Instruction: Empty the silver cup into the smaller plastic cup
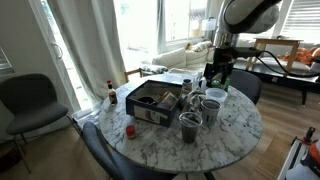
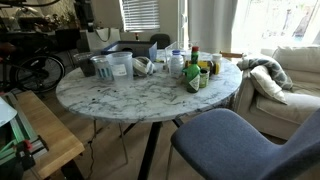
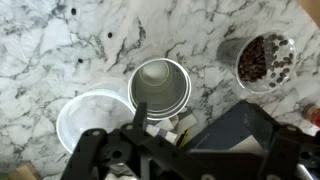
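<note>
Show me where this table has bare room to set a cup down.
Bare: the wide marble stretch of the table between the bottles and the edge by the blue chair. Crowded: around the silver cup, the whitish cup, the smaller plastic cup and the dark box.

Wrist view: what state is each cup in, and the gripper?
silver cup: upright, ungripped, looks empty.
smaller plastic cup: upright, holds dark brown pieces.
whitish plastic cup: upright, looks empty.
gripper: open, nothing between its jaws.
</note>
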